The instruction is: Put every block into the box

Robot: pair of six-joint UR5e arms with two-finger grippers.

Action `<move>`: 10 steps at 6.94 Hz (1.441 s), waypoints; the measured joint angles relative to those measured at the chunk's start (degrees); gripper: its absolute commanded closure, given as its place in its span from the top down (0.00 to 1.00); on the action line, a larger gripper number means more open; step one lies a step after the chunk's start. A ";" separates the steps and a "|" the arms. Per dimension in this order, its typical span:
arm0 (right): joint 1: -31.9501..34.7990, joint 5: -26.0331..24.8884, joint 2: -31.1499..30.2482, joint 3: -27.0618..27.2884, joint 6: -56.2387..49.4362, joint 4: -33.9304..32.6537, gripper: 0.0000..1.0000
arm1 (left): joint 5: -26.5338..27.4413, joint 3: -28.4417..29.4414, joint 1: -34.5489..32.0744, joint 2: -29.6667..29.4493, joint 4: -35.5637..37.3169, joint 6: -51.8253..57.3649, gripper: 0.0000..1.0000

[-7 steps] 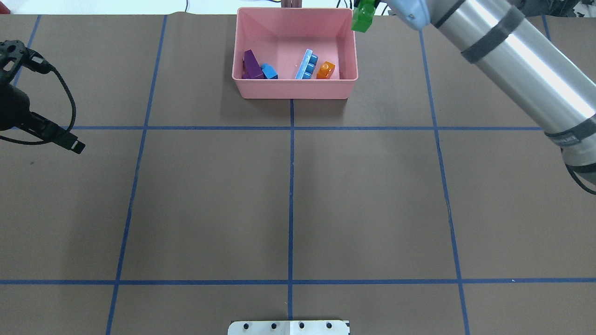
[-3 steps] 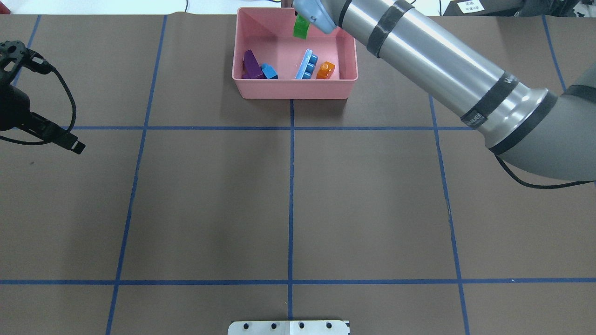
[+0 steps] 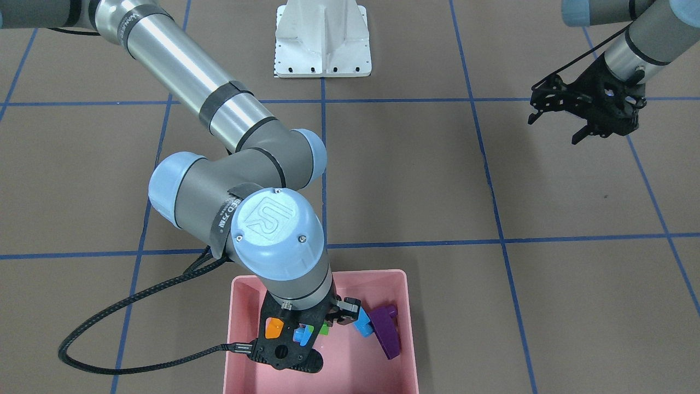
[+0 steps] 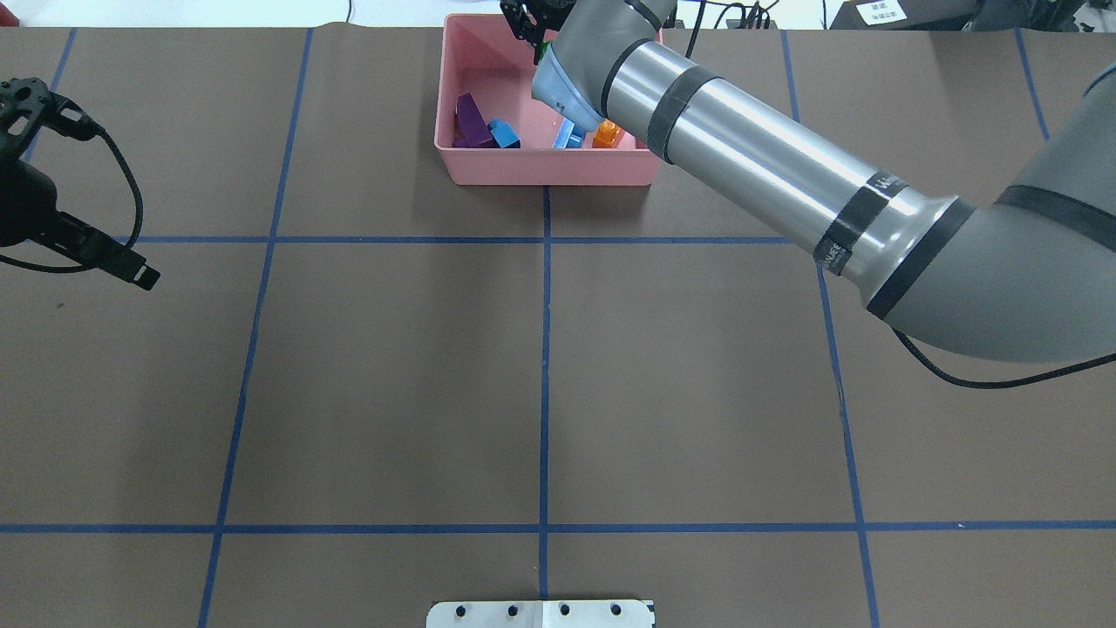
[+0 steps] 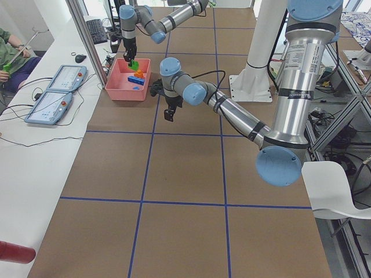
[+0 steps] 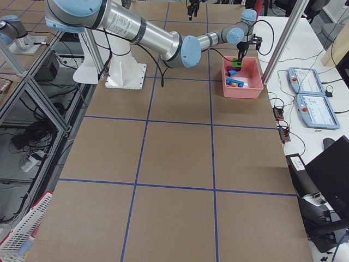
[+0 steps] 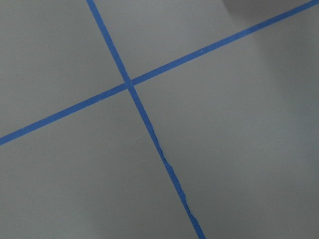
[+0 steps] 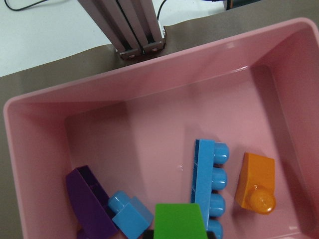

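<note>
The brown table (image 4: 392, 392), gridded with blue tape, is the biggest thing we see. The right arm (image 4: 767, 174) stretches across it to the far edge, where the pink box (image 4: 540, 167) sits. The left arm (image 3: 645, 38) hangs well apart from the box over bare table, and the left fingers (image 3: 581, 134) are spread with nothing between them. Over the box, the right fingers (image 3: 344, 313) point down and are clenched on the green block (image 8: 179, 221), which we see held above the box's floor, near its middle. Four blocks lie on that floor. The long light blue block (image 8: 204, 174) rests on its side, studs toward the orange block (image 8: 256, 184) just beside it. Toward the other end, the purple block (image 8: 89, 201) lies with the small light blue block (image 8: 128, 214) touching it.
</note>
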 measured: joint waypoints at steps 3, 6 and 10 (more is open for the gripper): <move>-2.34 -5.69 0.63 -5.66 6.41 8.14 0.55 | -0.07 0.09 0.00 0.00 -0.04 0.03 1.00; -3.23 -7.25 1.36 -5.90 7.67 8.60 0.99 | -0.10 0.06 0.00 0.06 -0.04 0.03 1.00; -2.39 -4.84 2.01 -1.98 4.80 3.05 1.00 | -0.72 -0.19 -0.31 0.47 -0.03 0.31 1.00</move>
